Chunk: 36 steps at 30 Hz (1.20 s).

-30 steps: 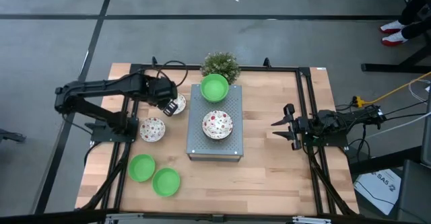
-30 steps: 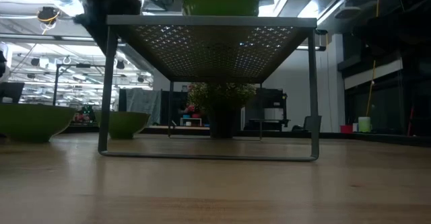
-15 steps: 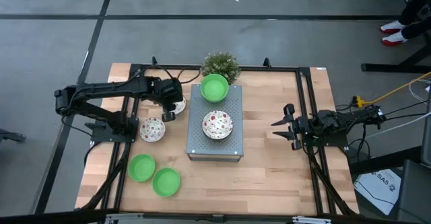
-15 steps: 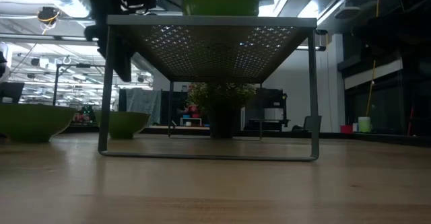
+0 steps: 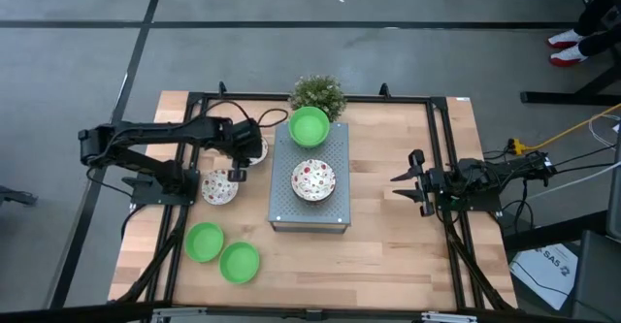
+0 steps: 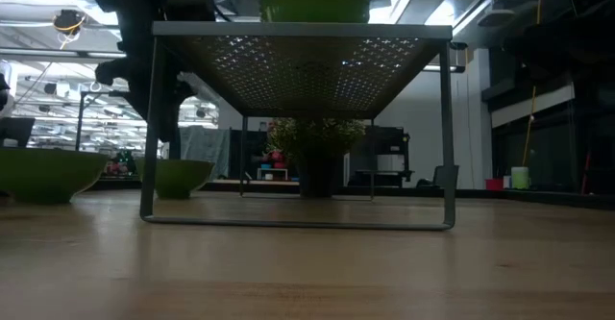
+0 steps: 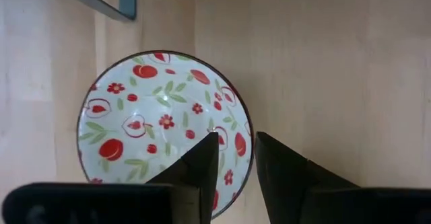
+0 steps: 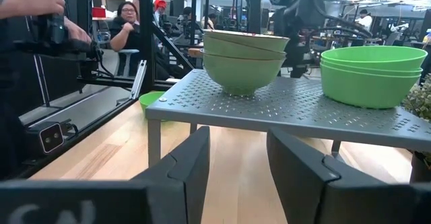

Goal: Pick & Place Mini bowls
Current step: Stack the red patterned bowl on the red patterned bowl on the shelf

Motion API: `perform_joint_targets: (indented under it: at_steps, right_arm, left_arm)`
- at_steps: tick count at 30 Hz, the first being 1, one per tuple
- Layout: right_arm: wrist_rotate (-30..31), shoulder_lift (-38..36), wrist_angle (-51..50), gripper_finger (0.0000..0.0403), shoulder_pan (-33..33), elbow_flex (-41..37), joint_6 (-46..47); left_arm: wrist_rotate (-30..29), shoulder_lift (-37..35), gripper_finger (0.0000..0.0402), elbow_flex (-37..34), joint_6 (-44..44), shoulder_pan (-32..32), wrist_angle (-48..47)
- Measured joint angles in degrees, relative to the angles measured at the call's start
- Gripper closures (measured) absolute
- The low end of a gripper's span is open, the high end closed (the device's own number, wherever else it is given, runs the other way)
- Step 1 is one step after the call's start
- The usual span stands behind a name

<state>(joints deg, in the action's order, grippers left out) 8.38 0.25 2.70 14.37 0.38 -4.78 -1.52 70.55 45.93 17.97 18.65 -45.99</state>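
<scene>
High view: you have two stacks on the grey rack (image 5: 335,182), a green bowl stack (image 5: 309,126) at the plant end and a patterned bowl stack (image 5: 313,179) mid-shelf, so part of the placing looks done. Four bowls remain on the table (image 5: 398,255): two green bowls (image 5: 204,242) (image 5: 240,262) near the front edge, a patterned bowl (image 5: 219,187) left of the rack, and another under the left gripper (image 5: 236,161). The right gripper (image 5: 408,180) waits well apart, right of the rack.

Low view: you see the rack's shelf carrying a green stack, and two green bowls on the table to the left.

Left wrist view: your left fingers (image 7: 202,162) straddle the rim of the patterned bowl beneath (image 7: 161,130), one inside and one outside, a gap showing; not yet clamped, I judge.

Right wrist view: your right fingers (image 8: 188,160) stand apart, holding nothing, facing both stacks on the rack.

Remaining, by my estimate: four bowls.
</scene>
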Motion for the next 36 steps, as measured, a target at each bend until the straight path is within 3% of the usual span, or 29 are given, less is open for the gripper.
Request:
perform_joint_targets:
  at_steps: [36]
  right_arm:
    - [0.0, 0.0, 0.0, 0.0256, 0.0, 0.0, 0.0]
  left_arm:
    - [-0.5, 6.0, 0.0313, -3.8, 0.8, -0.3, 7.2]
